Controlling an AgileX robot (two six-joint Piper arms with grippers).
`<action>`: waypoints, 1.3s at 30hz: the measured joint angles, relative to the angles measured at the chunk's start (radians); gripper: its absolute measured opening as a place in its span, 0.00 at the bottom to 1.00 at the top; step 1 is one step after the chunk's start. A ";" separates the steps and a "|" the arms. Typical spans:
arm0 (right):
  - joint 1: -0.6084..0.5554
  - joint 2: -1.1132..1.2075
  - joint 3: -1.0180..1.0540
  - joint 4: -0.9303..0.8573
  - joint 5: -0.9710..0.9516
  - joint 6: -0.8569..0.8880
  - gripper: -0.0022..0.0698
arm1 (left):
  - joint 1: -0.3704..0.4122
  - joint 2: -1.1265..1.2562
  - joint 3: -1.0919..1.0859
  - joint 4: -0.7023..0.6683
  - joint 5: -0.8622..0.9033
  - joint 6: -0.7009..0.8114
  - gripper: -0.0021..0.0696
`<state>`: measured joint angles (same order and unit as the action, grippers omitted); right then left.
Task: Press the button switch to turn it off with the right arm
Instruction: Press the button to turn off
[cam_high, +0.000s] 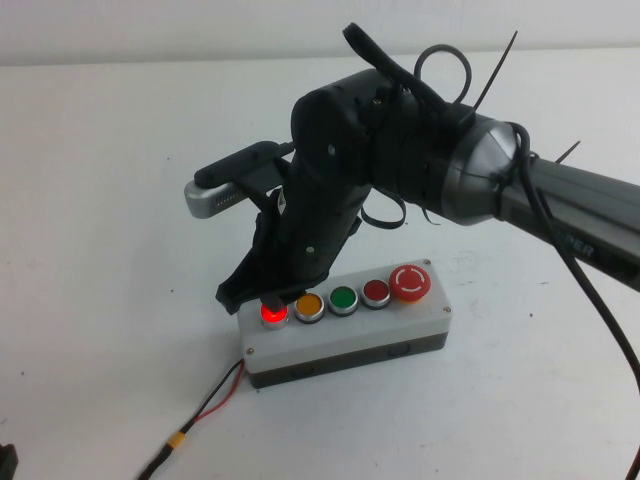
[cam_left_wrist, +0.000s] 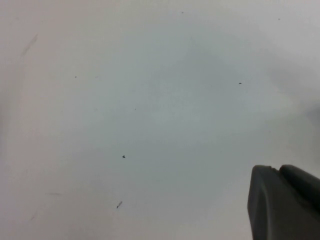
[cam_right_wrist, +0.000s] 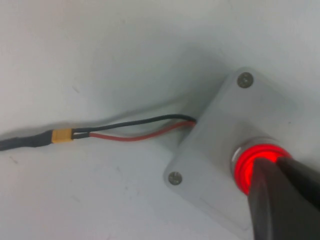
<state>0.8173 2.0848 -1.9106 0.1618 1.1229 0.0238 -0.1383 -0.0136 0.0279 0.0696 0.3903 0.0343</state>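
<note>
Your right hand (cam_high: 262, 296), fingers together, rests its tip on the glowing button (cam_high: 272, 314) to press it; left hand (cam_left_wrist: 285, 205) idles over desk (cam_left_wrist: 150, 100), grip unclear

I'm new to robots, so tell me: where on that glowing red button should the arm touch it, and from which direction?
On its flat round face, straight down from above: the button switch faces upward on the box. The right gripper tip is already on it. The left gripper is off over bare table.

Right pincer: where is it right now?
High view: right pincer sits on the glowing button switch at the box's left end, beside the orange button.
</note>
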 joint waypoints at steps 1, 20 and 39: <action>0.000 0.000 -0.002 -0.013 0.000 0.000 0.01 | 0.000 0.000 0.000 0.000 0.000 0.000 0.03; 0.000 0.020 -0.018 -0.058 -0.028 0.000 0.01 | 0.000 0.000 0.000 0.000 0.000 0.000 0.03; 0.000 0.020 -0.021 -0.037 0.014 -0.016 0.01 | 0.000 0.000 0.000 0.000 0.000 0.000 0.03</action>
<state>0.8173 2.1046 -1.9312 0.1252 1.1368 0.0080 -0.1383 -0.0136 0.0279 0.0696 0.3903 0.0343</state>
